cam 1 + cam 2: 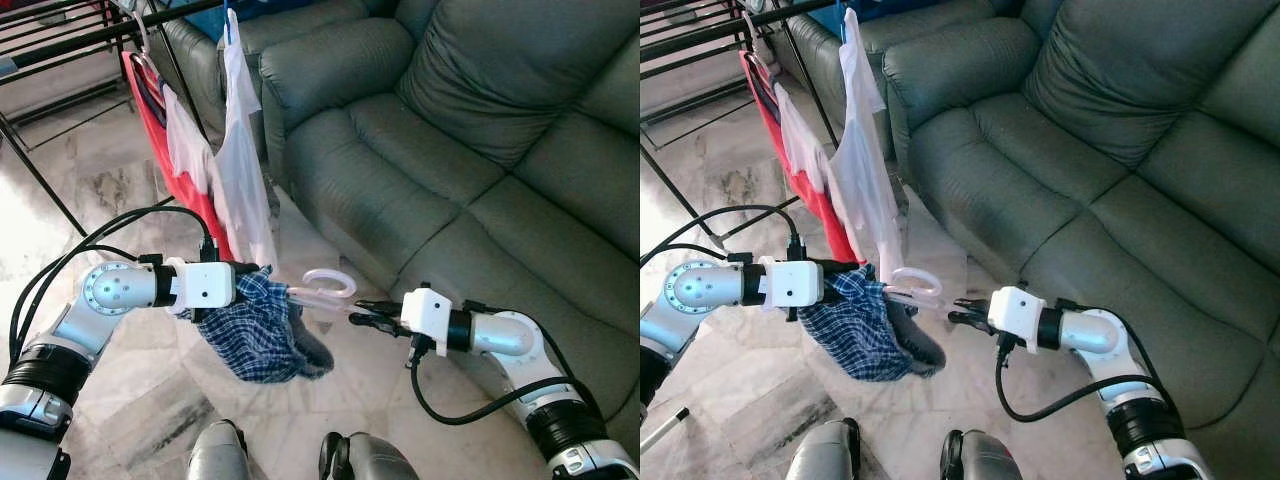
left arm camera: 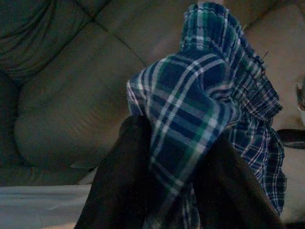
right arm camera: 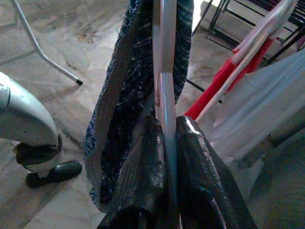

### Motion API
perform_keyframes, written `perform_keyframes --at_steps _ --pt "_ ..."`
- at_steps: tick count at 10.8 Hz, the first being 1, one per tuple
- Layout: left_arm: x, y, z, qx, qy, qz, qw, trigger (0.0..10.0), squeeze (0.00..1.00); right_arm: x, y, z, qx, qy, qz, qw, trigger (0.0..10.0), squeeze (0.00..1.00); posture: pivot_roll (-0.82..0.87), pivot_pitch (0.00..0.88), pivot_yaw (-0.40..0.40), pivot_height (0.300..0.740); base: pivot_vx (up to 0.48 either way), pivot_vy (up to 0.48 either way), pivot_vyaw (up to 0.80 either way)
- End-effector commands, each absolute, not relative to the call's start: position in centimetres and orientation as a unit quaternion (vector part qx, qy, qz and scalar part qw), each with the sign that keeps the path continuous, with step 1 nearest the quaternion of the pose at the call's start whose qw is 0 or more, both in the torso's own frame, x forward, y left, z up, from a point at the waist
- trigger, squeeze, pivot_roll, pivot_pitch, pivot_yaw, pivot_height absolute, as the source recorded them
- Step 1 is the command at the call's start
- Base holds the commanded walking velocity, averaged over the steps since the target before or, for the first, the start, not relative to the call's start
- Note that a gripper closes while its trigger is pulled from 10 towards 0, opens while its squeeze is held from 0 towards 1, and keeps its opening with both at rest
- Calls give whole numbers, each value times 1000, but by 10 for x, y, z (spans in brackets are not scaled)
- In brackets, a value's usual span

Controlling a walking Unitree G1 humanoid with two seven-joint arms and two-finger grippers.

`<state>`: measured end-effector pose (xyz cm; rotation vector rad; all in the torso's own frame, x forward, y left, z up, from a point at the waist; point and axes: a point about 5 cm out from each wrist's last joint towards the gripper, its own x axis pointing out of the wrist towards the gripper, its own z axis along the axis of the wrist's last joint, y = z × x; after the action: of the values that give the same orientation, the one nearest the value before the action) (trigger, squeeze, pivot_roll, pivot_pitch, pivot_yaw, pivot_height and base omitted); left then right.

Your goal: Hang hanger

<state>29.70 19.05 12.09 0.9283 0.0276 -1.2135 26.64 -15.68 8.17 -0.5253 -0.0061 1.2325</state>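
The left pincer point(image 1: 245, 285) grips the checked shorts point(image 1: 262, 330); the right pincer point(image 3: 164, 157) clamps the hanger point(image 3: 164, 71) between them, likely steadying it for hanging.

A grey-green leather sofa point(image 1: 480, 150) stands beside a black metal drying rack point(image 1: 90, 35) holding white point(image 1: 240, 170) and red garments point(image 1: 175, 190), above a pale marble floor point(image 1: 120, 200)

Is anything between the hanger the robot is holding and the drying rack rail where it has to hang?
Partly. The hanger with plaid shorts is held by both the left pincer and right pincer. White garments and a red one already crowd the black rail above.
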Motion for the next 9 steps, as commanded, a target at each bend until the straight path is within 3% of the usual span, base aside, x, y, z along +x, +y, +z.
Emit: perform_keyframes --at_steps 1,9 --pt "296 186 122 419 9 -559 716 0 0 268 -156 85 -252 -14 574 779 10000 0 45 119 -74 740 0 0 0" --pt "293 179 118 388 28 -585 712 0 0 273 -150 84 -262 -14 587 766 10000 0 51 96 -81 740 0 0 0"
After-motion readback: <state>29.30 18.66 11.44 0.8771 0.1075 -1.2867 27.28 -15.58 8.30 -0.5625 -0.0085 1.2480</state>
